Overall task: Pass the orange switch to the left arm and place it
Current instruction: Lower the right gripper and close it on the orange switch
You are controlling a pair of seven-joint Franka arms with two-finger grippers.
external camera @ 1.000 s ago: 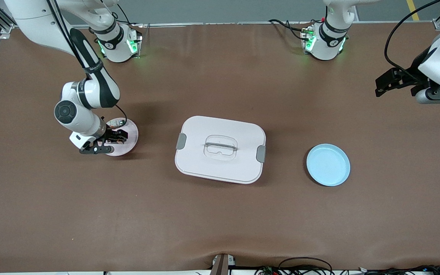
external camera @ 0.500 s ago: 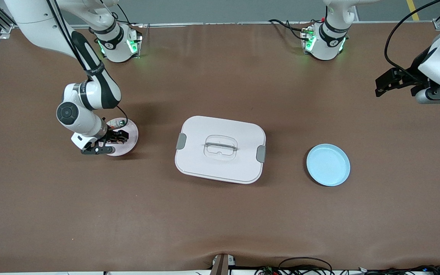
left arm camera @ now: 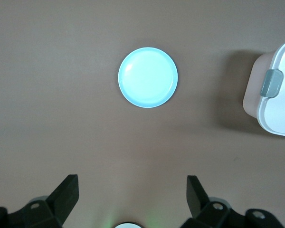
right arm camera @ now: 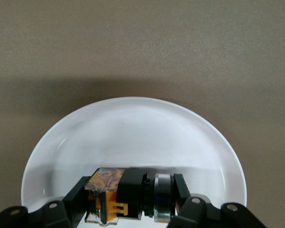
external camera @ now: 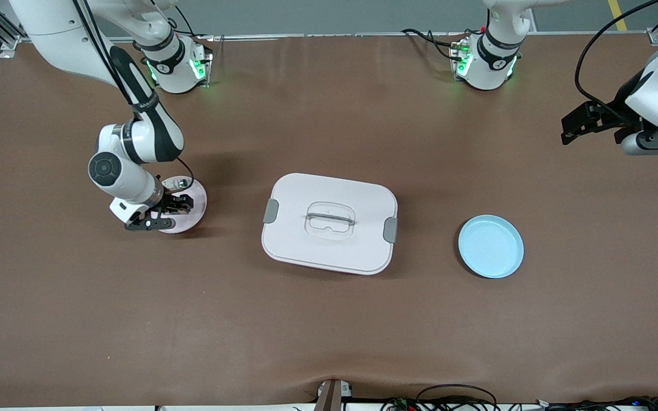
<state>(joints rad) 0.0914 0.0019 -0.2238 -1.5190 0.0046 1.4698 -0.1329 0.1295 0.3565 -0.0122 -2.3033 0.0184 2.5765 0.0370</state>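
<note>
My right gripper (external camera: 173, 208) is down at the pink plate (external camera: 196, 200) toward the right arm's end of the table. In the right wrist view the right gripper (right arm camera: 129, 195) is shut on the orange switch (right arm camera: 115, 194), a small black block with orange parts and a silver ring, just over the plate (right arm camera: 133, 128). The white box (external camera: 330, 222) with grey latches stands mid-table. My left gripper (external camera: 565, 130) waits open and empty, high over the left arm's end of the table. Its wrist view shows its wide-apart fingers (left arm camera: 67, 192) and the box's corner (left arm camera: 278, 102).
A blue plate (external camera: 490, 246) lies empty between the box and the left arm's end, also in the left wrist view (left arm camera: 147, 77). A small green-and-silver part (external camera: 181, 184) is on the right arm's wrist at the cable's end. Cables hang at the table's front edge.
The right arm's wrist and elbow have shifted slightly toward the box, while its gripper stays at the pink plate on the switch. The left arm has not moved.
</note>
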